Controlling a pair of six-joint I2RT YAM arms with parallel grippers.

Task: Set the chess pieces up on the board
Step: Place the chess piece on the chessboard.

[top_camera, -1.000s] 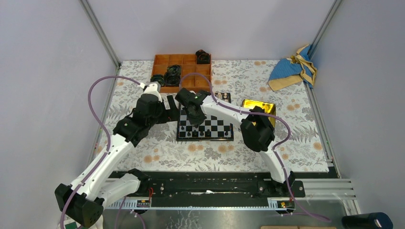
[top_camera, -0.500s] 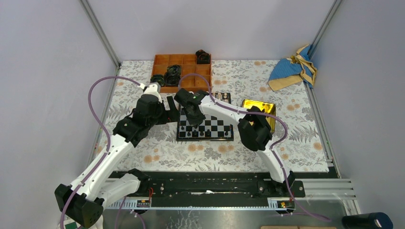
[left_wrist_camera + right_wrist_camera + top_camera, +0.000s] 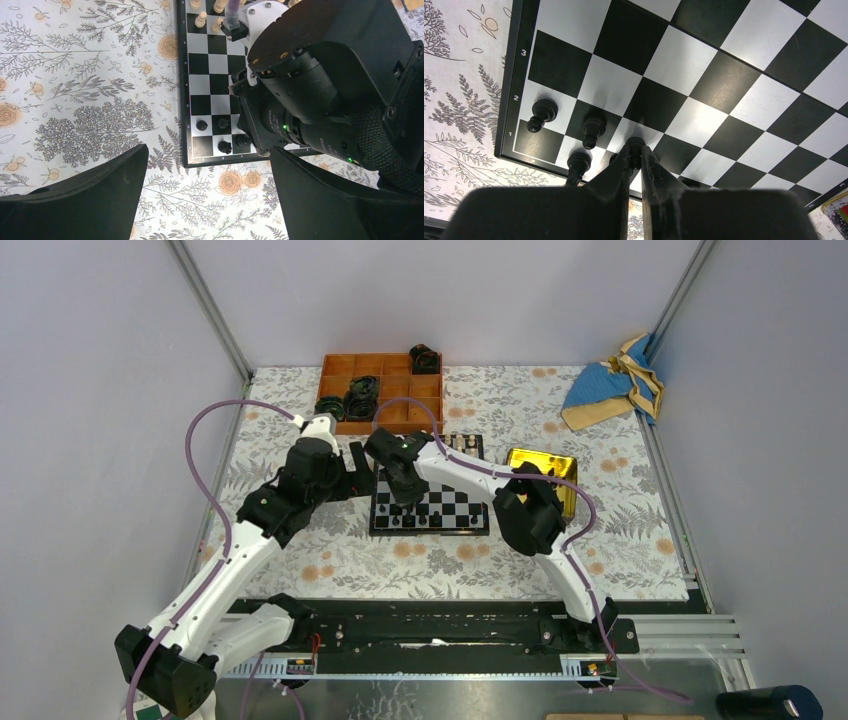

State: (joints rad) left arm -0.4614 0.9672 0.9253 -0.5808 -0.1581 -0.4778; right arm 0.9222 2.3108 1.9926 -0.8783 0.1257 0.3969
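Since a second ago the right arm's elbow has swung a little to the left and its wrist has eased toward the left edge of the board [image 3: 455, 502]. The left arm has not shifted.

The right pincer [image 3: 635, 150] is pressed together on a black chessman [image 3: 635, 144], whose rounded top shows between the two fingertips. It holds this piece over the board's near-left corner, by the rows numbered 1 and 2. I cannot tell whether the base touches the square below.

Just beside it stand three more black chess pieces [image 3: 593, 129]. One is on the white square of row 2 at the edge, one on the black square next to it, and one nearer the frame in row 1. Something dark sits behind the finger close by, and I cannot make out what it is.

My left pincer [image 3: 208, 148] is spread wide and grips nothing. It hangs above the flowered worktop [image 3: 300, 540] and the board's near-left corner. From its wrist camera the right arm's black wrist blocks much of the board. The same cluster of black pieces shows under it.

Cream chessmen [image 3: 200, 20] line the far edge of the board. Behind the board, an orange tray [image 3: 392, 412] holds black coiled rings [image 3: 362, 395]. A gold box [image 3: 545, 462] lies just to the right of the board, and a blue-and-yellow cloth [image 3: 610, 385] lies at the far right corner.
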